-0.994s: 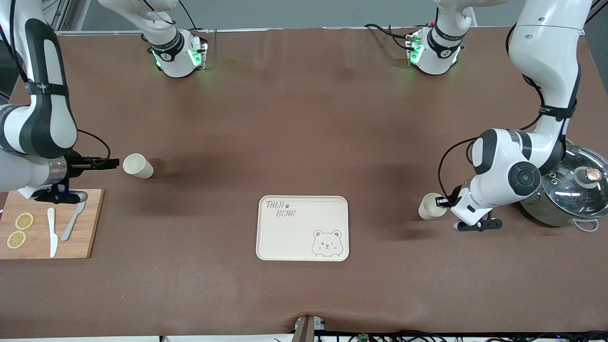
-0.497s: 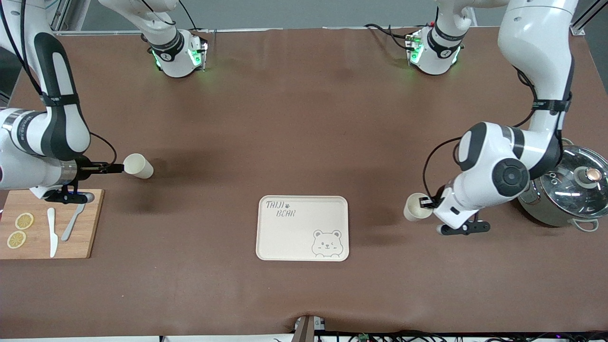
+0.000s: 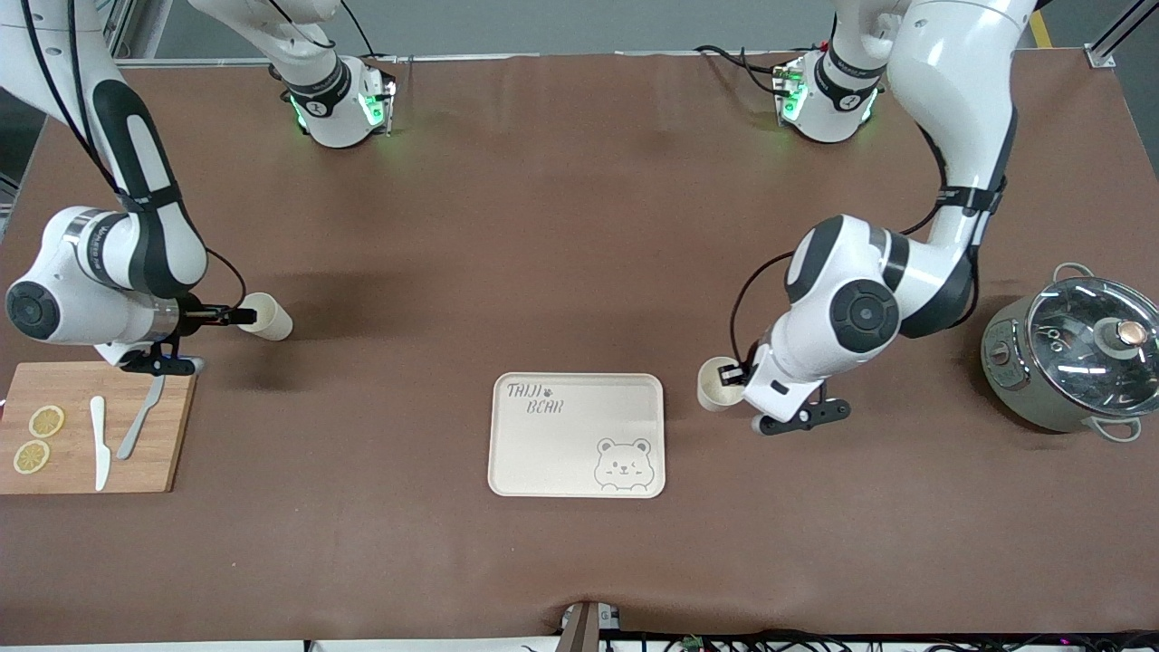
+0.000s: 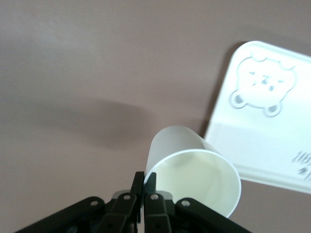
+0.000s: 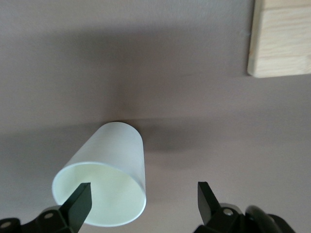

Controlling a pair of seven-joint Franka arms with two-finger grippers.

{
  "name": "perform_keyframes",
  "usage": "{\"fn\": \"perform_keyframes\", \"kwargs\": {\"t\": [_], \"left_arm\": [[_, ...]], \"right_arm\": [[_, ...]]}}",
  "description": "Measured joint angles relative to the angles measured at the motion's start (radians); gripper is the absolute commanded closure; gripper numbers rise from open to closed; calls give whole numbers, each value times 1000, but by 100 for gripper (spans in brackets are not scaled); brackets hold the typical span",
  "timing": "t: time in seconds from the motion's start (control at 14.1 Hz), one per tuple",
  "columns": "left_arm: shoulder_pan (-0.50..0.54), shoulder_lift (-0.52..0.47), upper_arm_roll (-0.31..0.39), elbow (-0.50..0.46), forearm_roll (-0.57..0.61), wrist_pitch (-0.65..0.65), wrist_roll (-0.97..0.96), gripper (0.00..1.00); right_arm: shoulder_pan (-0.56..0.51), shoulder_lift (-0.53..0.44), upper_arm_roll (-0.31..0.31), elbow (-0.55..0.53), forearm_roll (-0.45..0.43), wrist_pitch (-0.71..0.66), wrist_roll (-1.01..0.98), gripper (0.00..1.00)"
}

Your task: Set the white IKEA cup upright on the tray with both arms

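Observation:
The cream-white tray (image 3: 543, 453) with the bear drawing lies at the table's middle; it also shows in the left wrist view (image 4: 252, 131). My left gripper (image 3: 733, 372) is shut on the rim of a white cup (image 3: 713, 388) and holds it tilted just beside the tray's edge, toward the left arm's end. In the left wrist view the gripper (image 4: 145, 175) pinches the cup (image 4: 189, 165) at its rim. A second white cup (image 3: 269, 318) stands upright near the right arm's end. My right gripper (image 3: 243, 316) is open at its mouth; one fingertip (image 5: 80, 196) is inside the cup (image 5: 109, 165).
A wooden cutting board (image 3: 163, 453) with lemon slices, a white knife and another utensil lies nearer the front camera than the right gripper; its corner shows in the right wrist view (image 5: 282, 39). A steel pot with a glass lid (image 3: 1077, 349) stands at the left arm's end.
My left arm has carried its cup from beside the pot across toward the tray. My right gripper has moved forward to the standing cup's mouth.

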Motion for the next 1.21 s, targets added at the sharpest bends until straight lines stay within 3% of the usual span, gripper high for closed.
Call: {"fn": "perform_keyframes", "kwargs": {"t": [0.14,0.28,0.36,0.57,1.07,1.21], "left_arm": [[-34,60,0,73,-3,1,-75,100],[-70,115,0,136,-3,6,-137,100],[-86,135,0,162,-3,7,-154,100],[-116,179,-1,208,-3,27,-197,100],[-132,255,-1,213,-4,82,-217,100],[-132,264,-1,213,-4,82,-217,74]], "right_arm": [[0,0,1,-13,0,7,0,55],[0,-1,1,-15,0,7,0,91],[0,-1,1,-16,0,6,0,100],[0,-2,4,-18,0,-20,-1,100],[11,-51,15,24,1,-122,-1,100],[26,-61,17,90,6,-216,5,100]]}}
